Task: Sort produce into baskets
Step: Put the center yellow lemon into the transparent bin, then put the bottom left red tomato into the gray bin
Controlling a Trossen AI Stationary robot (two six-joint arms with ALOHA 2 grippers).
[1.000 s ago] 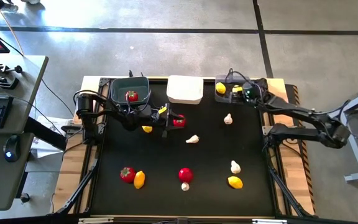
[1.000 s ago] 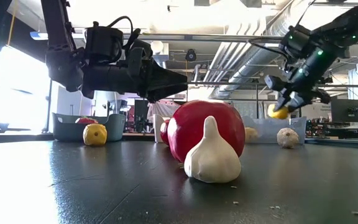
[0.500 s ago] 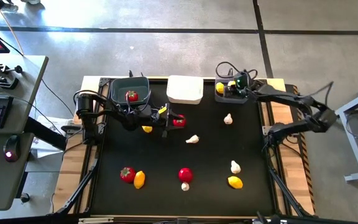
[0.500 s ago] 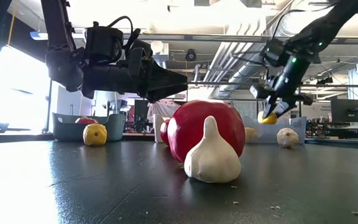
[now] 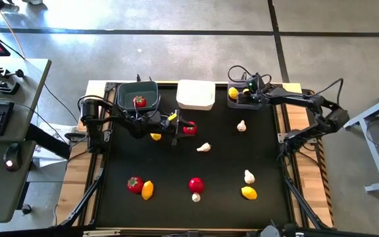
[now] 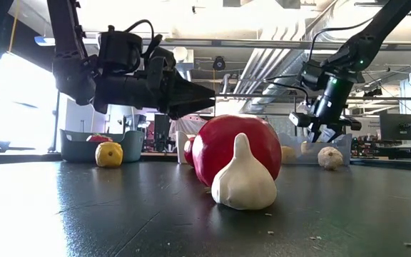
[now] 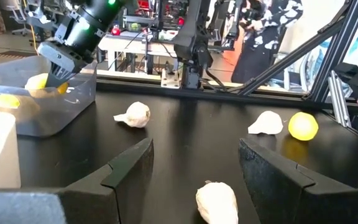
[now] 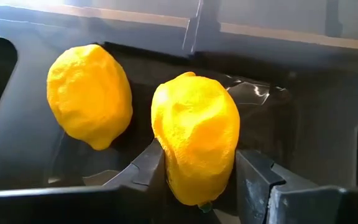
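My right gripper [image 5: 246, 93] is down inside the dark grey basket [image 5: 254, 103] at the table's far right, shut on a yellow lemon [image 8: 194, 146]. A second lemon [image 8: 89, 93] lies beside it in that basket. My left gripper [image 5: 181, 126] is open and hovers near a red tomato [image 5: 190, 129] at the far middle; the tomato is hidden in the left wrist view. The white basket [image 5: 196, 95] stands at the far middle. The left dark basket [image 5: 125, 99] holds one tomato [image 5: 139, 101]. Tomatoes, lemons and garlic bulbs lie loose on the black table. My right gripper pinches the lemon's lower half [image 8: 166, 177] between its two fingers [image 8: 145, 165], one on each side. The fingers come from above, pointing down into the basket. The lemon stands on end between them; whether it touches the basket floor I cannot tell.
Loose on the table: garlic bulbs [image 5: 241, 125], [image 5: 203, 147], [image 5: 249, 176], [image 5: 195, 197], lemons [image 5: 155, 137], [image 5: 148, 189], [image 5: 249, 193], tomatoes [image 5: 134, 184], [image 5: 196, 184]. A desk with a keyboard stands left of the table.
My right gripper has gone down with the lemon into the far right dark basket, staying shut on it. My left gripper has kept still.
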